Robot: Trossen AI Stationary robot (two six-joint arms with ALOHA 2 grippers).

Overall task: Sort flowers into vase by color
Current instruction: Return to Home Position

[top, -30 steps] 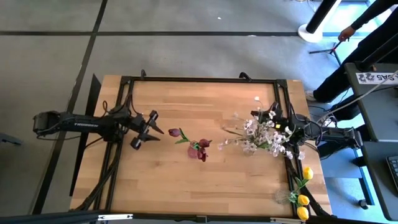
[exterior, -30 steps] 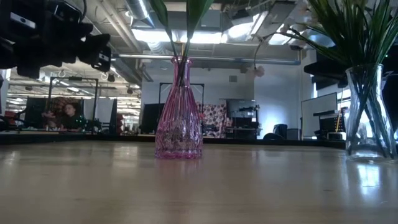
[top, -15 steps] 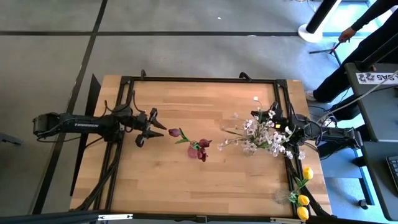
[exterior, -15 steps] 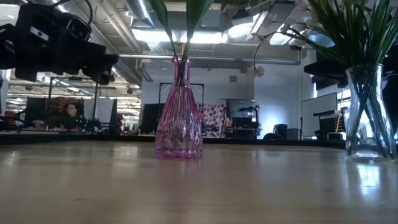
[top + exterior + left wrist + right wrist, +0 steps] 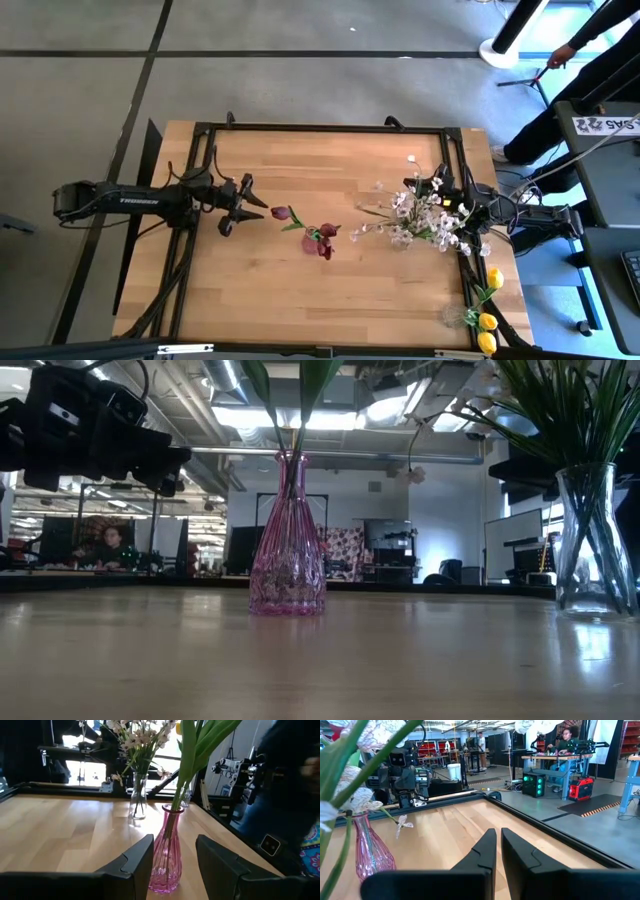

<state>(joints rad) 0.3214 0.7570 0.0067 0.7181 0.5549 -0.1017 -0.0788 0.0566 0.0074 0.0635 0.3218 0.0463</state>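
Observation:
A pink ribbed vase (image 5: 310, 244) (image 5: 287, 550) (image 5: 167, 855) stands mid-table, and the stems of dark red tulips (image 5: 324, 240) stick into it. To its right, a clear vase (image 5: 590, 540) (image 5: 137, 795) holds white-pink sprays (image 5: 425, 220). Yellow tulips (image 5: 487, 320) sit at the table's near right corner. My left gripper (image 5: 243, 205) (image 5: 175, 840) is open and hovers left of the pink vase, pointing at it. My right gripper (image 5: 432, 186) (image 5: 498, 832) is shut and empty, beside the sprays at the right edge.
A black frame (image 5: 320, 127) runs round the wooden table (image 5: 330, 300). A person (image 5: 590, 60) stands past the far right corner, beside a dark bench (image 5: 610, 200). Bare wood lies along the near edge and between the left gripper and the far rail.
My left gripper has moved a little toward the table's right, toward the pink vase, and has since kept still. The flowers and vases have not moved.

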